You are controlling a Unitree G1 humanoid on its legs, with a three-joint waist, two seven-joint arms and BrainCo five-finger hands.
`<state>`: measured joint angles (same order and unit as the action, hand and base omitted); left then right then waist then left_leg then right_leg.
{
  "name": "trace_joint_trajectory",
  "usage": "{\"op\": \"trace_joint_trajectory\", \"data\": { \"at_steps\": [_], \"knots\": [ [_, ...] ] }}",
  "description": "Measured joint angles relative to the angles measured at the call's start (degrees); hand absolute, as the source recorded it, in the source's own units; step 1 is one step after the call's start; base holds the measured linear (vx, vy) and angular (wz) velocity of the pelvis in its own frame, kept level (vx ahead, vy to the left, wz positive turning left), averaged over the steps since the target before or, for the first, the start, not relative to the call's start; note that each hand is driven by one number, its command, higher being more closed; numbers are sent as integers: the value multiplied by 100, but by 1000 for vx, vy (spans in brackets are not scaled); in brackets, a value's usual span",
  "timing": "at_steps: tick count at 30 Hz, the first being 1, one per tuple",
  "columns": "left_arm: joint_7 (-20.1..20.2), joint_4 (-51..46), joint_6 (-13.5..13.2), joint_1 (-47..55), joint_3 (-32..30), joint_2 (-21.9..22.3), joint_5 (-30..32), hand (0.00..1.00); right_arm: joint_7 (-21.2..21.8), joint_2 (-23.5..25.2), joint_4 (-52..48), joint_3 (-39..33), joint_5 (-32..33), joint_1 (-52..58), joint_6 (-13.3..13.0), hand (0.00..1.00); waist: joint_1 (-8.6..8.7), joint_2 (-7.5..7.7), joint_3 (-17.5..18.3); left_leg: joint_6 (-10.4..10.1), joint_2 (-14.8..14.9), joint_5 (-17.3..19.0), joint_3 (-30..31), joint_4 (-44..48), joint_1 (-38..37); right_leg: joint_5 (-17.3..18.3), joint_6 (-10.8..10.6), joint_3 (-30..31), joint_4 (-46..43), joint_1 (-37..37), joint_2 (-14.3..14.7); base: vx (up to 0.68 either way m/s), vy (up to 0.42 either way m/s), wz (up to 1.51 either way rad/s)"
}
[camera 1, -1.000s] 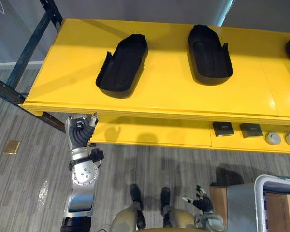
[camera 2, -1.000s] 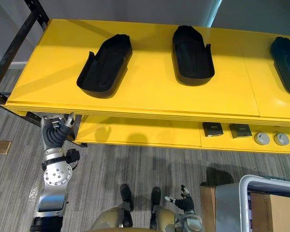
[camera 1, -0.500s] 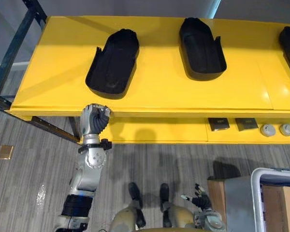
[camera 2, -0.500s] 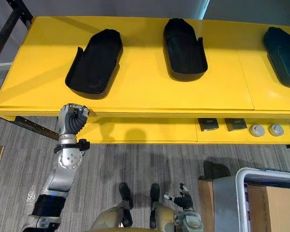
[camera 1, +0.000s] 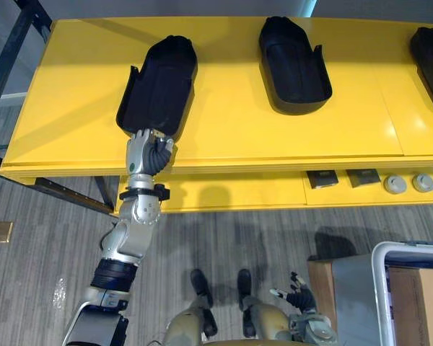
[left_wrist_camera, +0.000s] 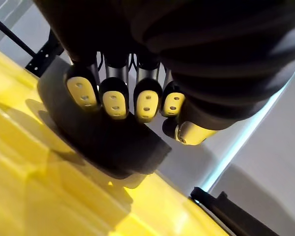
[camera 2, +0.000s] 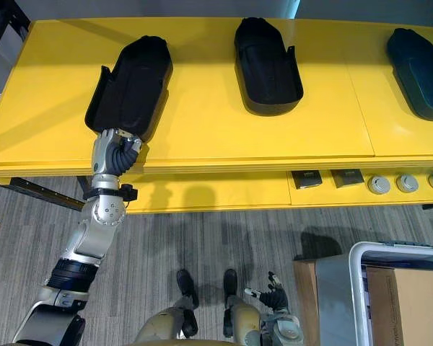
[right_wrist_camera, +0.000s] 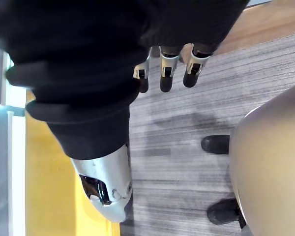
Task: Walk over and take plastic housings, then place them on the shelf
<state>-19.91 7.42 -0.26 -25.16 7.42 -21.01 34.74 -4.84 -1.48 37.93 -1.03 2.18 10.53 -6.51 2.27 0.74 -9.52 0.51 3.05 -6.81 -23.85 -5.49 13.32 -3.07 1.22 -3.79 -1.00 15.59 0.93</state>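
Three black plastic housings lie on the yellow shelf top (camera 1: 231,137): one at the left (camera 1: 159,86), one in the middle (camera 1: 292,61), one at the far right (camera 2: 417,61). My left hand (camera 1: 148,151) is raised over the shelf's front edge. Its fingertips (left_wrist_camera: 113,98) reach the near end of the left housing (left_wrist_camera: 108,142), and its fingers look relaxed with nothing gripped. My right hand (camera 1: 297,295) hangs low by my side, with its fingers (right_wrist_camera: 169,69) straight over the grey floor and nothing in them.
A lower yellow level under the shelf front holds two small dark square parts (camera 1: 321,178) and round grey parts (camera 1: 395,184). A grey bin with a white rim (camera 1: 411,252) and a cardboard box (camera 1: 418,303) stand on the floor at the lower right. A dark frame post (camera 1: 7,58) stands at the shelf's left end.
My left arm has risen from below the shelf's front edge and reached forward to the left housing's near end. The whole view has shifted as I moved. The right hand stays low.
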Motion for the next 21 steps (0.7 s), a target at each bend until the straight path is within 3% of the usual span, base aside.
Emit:
{"op": "trace_joint_trajectory", "data": {
  "at_steps": [21],
  "knots": [
    [241, 727, 130, -984, 268, -88, -14, 100, 6, 2, -171, 153, 0, 2, 2, 0, 23, 14, -7, -2, 9, 1, -174, 1, 105, 1, 0, 102, -91, 200, -1, 15, -5, -3]
  ]
}}
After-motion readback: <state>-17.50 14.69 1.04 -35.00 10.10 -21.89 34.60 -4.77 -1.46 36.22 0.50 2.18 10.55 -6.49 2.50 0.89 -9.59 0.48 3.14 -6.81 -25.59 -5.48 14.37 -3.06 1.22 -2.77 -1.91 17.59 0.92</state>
